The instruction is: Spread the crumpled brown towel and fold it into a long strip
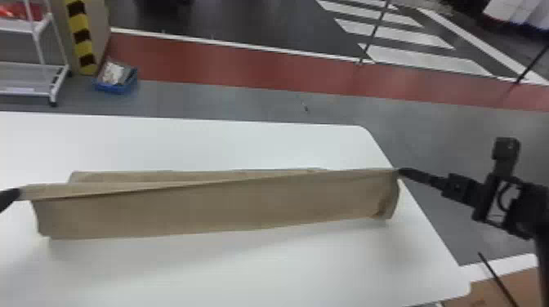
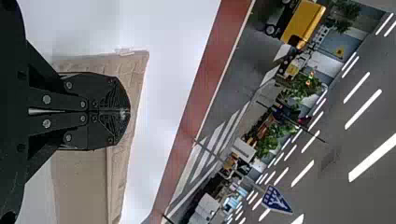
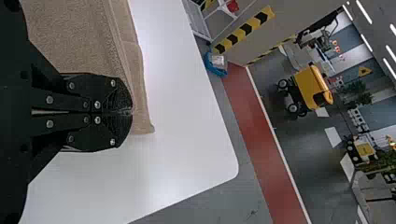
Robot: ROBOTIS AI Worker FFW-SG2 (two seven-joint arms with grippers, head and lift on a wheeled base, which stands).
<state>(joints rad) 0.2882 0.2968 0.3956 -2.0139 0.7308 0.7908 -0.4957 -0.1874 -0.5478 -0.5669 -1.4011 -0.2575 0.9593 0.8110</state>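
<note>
The brown towel (image 1: 212, 208) stretches across the white table (image 1: 245, 269) as a long band, its near layer held up at both upper corners and hanging, with another layer behind its top edge. At the left edge of the head view, my left gripper (image 1: 18, 193) holds the left corner. My right gripper (image 1: 400, 172) is at the right corner, near the table's right edge. In the left wrist view the left gripper (image 2: 128, 112) is shut over the towel (image 2: 79, 186). The right wrist view has the right gripper (image 3: 130, 112) shut on the towel (image 3: 70, 37) near its end.
The white table's rounded far right corner (image 1: 363, 130) lies beyond the towel. A brown cardboard surface (image 1: 506, 288) is at the near right. On the floor past the table are a blue bin (image 1: 116, 86) and a white rack (image 1: 53, 77).
</note>
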